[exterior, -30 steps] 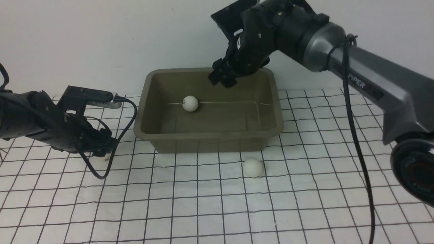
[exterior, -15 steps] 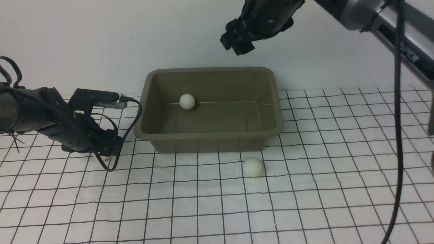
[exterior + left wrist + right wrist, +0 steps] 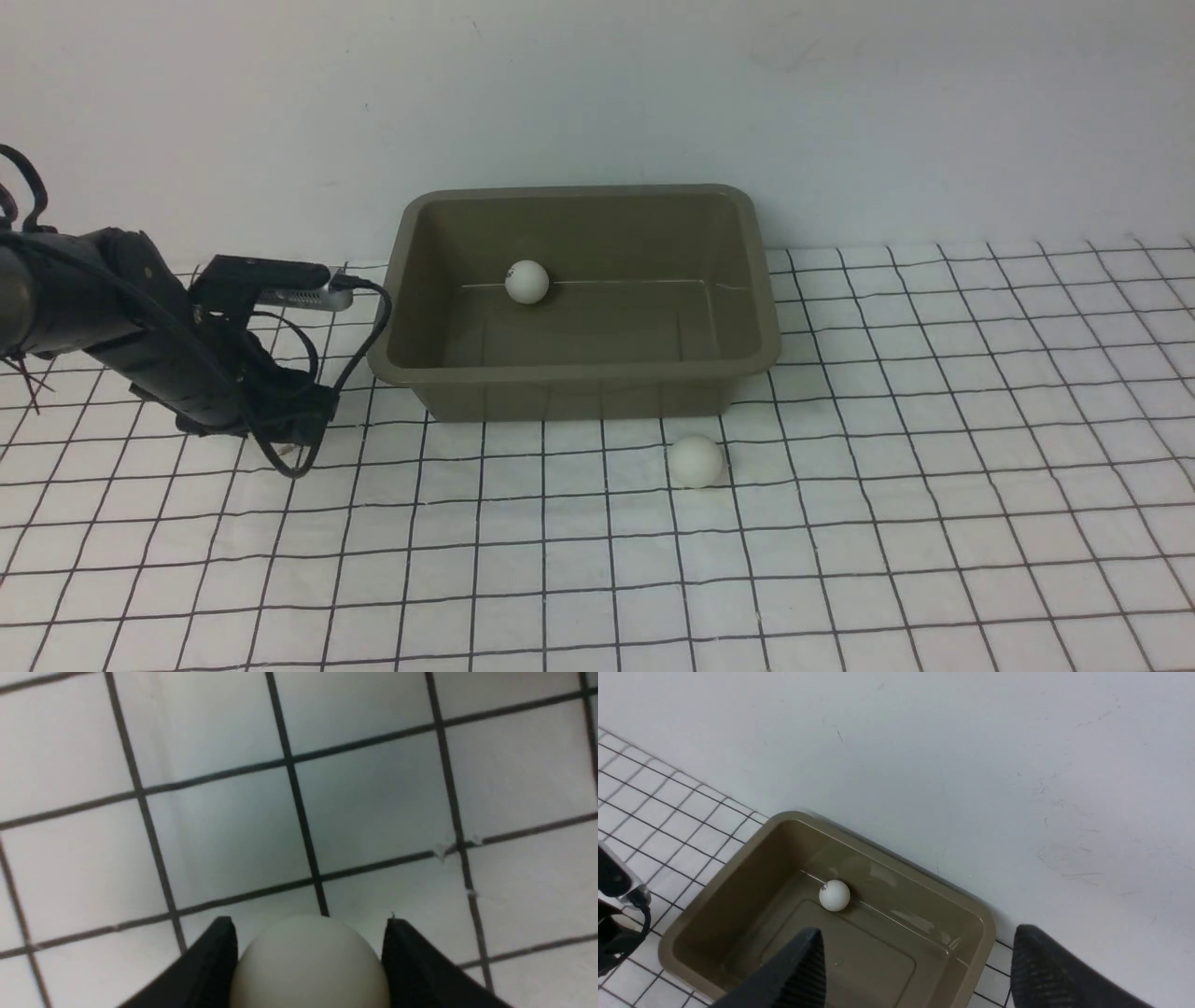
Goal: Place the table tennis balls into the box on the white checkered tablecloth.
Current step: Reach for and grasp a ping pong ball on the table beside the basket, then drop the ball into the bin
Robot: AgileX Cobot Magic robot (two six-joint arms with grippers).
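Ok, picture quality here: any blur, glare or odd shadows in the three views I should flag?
Front view: sharp and evenly lit, only a soft shadow under the loose ball. Left wrist view: the pinched ball is too close to the lens and soft-edged; the tablecloth grid is slightly blurred. Right wrist view: pale glare patches inside the box.

Olive-grey plastic box [image 3: 579,397] showing smooth with a faint sheen, matt white smooth table tennis ball [image 3: 310,966], left fingers [image 3: 205,975] in matt black plastic, white checkered cloth tablecloth [image 3: 840,523] soft and lightly wrinkled, right fingers [image 3: 1045,975] finely textured black, pale wall [image 3: 971,765] matt and scuffed
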